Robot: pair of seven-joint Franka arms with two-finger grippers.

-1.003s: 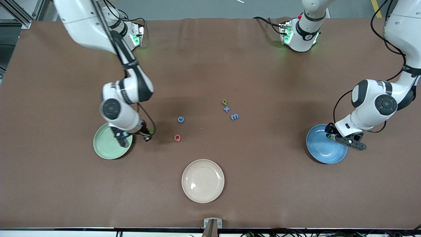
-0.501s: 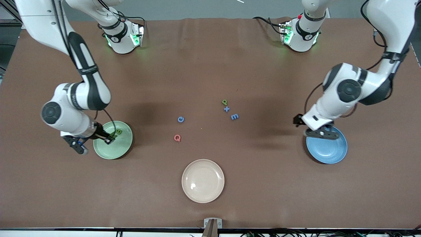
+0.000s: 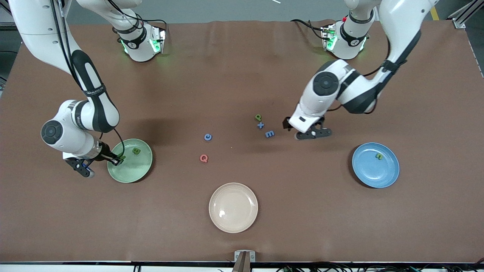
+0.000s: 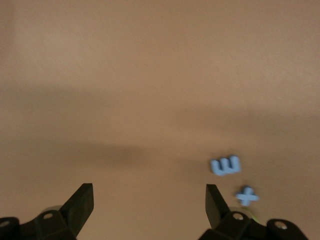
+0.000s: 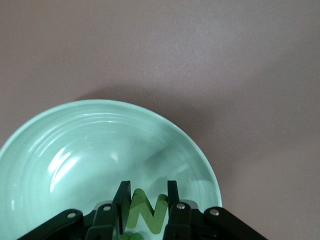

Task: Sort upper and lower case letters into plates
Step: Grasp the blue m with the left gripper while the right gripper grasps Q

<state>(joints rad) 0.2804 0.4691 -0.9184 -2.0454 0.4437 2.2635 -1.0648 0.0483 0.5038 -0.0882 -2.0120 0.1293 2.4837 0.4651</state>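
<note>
Green N (image 5: pixel 146 216) sat clamped between the right jaws (image 5: pixel 147 207), held over the rim of the mint plate (image 3: pixel 128 172) at the right arm's end of the desk (image 3: pixel 242 75). Only the right wrist view showed that letter clearly; from the front the right jaws (image 3: pixel 115 160) showed as a dark tip at the plate's edge. A green B (image 3: pixel 136 151) lay in the mint plate.

The left jaws (image 3: pixel 314 133) stood wide apart and empty, raised over bare desk just beside the blue m (image 3: pixel 269 133), toward the left arm's end. In the left wrist view the m (image 4: pixel 226 165) and the blue plus piece (image 4: pixel 247 196) lay off to one side of the left jaws (image 4: pixel 149 205), not between the fingers (image 4: pixel 80 205).

The front view alone showed the green p (image 3: pixel 258 117), a blue letter (image 3: pixel 208 137), the red Q (image 3: pixel 203 158), the blue plate (image 3: pixel 368 175) with a small green letter (image 3: pixel 378 156) in it, and the cream plate (image 3: pixel 233 223) nearest the camera
</note>
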